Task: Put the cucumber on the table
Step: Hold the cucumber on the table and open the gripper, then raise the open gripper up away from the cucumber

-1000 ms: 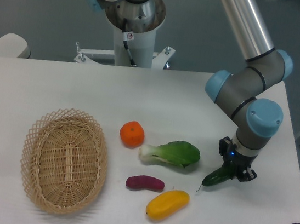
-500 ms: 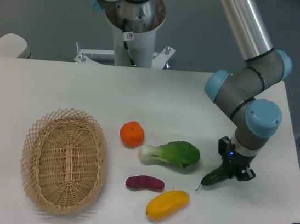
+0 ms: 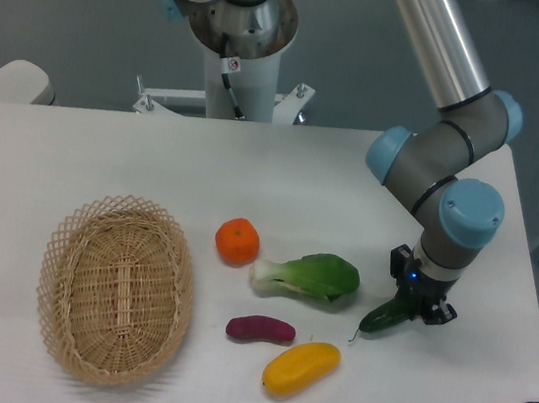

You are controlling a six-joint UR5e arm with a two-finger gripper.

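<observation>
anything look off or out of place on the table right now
Nothing stands out. The cucumber is in the gripper at the table's right side, the basket sits upright and empty, and the other produce lies intact, nothing spilled.

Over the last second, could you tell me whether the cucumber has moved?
Yes, slightly: the cucumber, held by the gripper, drifted left toward the leafy green vegetable.

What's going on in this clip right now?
The arm's gripper is shut on the cucumber, holding it low over the right side of the white table; whether its stem tip touches the surface is unclear. Left of it lie a leafy green vegetable, an orange, a purple piece and a yellow fruit. The wicker basket holds nothing.
</observation>
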